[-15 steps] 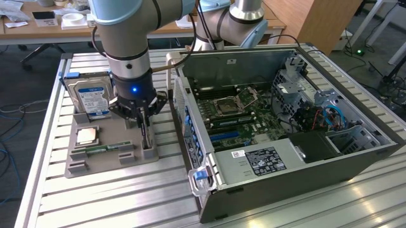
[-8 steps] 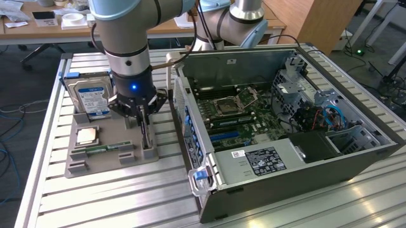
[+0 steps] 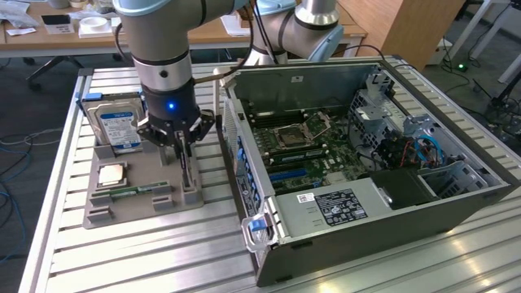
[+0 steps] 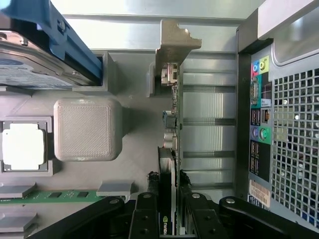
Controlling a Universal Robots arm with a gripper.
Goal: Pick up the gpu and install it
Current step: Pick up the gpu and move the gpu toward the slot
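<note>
So here's where things stand: the tool [image 3: 182,152] is down over the grey holder tray [image 3: 138,210] on the table [image 3: 122,256], on the exterior view's left of the open computer case [image 3: 456,201]. The gpu [image 3: 190,174] is standing on edge in its slot at the side of the tray nearest the case, and the tool is right on top of it.

The wrist view is way clearer. You're looking straight down the thin top edge of the gpu [image 4: 173,107], and the tool [image 4: 169,179] has it sandwiched. The black fingers [image 4: 151,186] are partway closed, one against each face of the card, no gap that I can see. So it's clamped on the card. The silver end bracket [image 4: 175,40] is at the far end from the grip.

As far as I can tell the card is seated in the tray, not lifted out.

Other stuff in the tray: the hard drive [image 3: 118,125] upright at the back with its blue and white label, the CPU [image 3: 111,174] lying flat, and a green RAM stick [image 3: 130,191] just beside it. The case lies on its side with the motherboard [image 3: 318,152] exposed.
</note>
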